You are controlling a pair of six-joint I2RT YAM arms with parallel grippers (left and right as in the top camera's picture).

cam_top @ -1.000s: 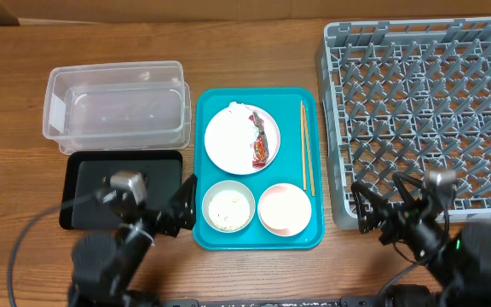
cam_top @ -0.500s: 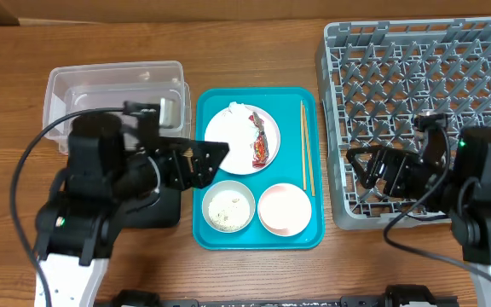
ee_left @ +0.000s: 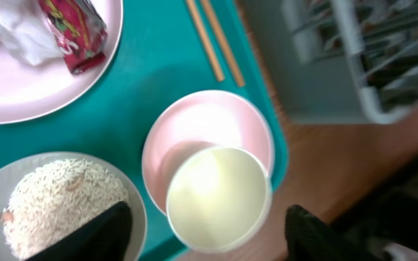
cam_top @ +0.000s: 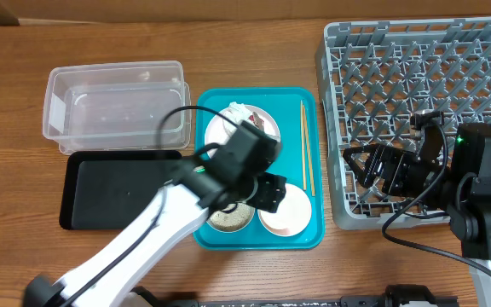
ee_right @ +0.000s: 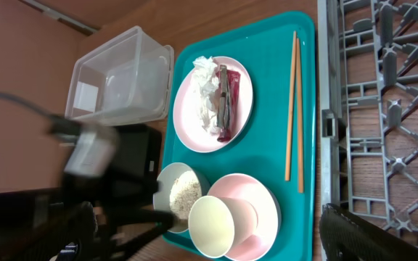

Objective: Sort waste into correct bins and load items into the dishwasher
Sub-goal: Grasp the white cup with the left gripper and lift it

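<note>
Still above the small white round cup (ee_left: 220, 194), the left gripper (ee_left: 209, 221) stands with its jaws spread. The fingers are still higher than the rim, so nothing is grasped. The cup sits inside the pinkish-white round bowl (ee_left: 194, 123) on the teal plastic tray (ee_left: 151, 80), its mouth towards the hand. Being round, it offers no preferred axis. The right gripper (cam_top: 366, 170) hangs spread and empty over the grey pegged dish rack (cam_top: 416, 77), well apart. The left is judged nearer.

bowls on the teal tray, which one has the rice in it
The white bowl on the side toward the black tray: it holds rice grains. The pinkish bowl beside it holds only a small white cup.
</note>
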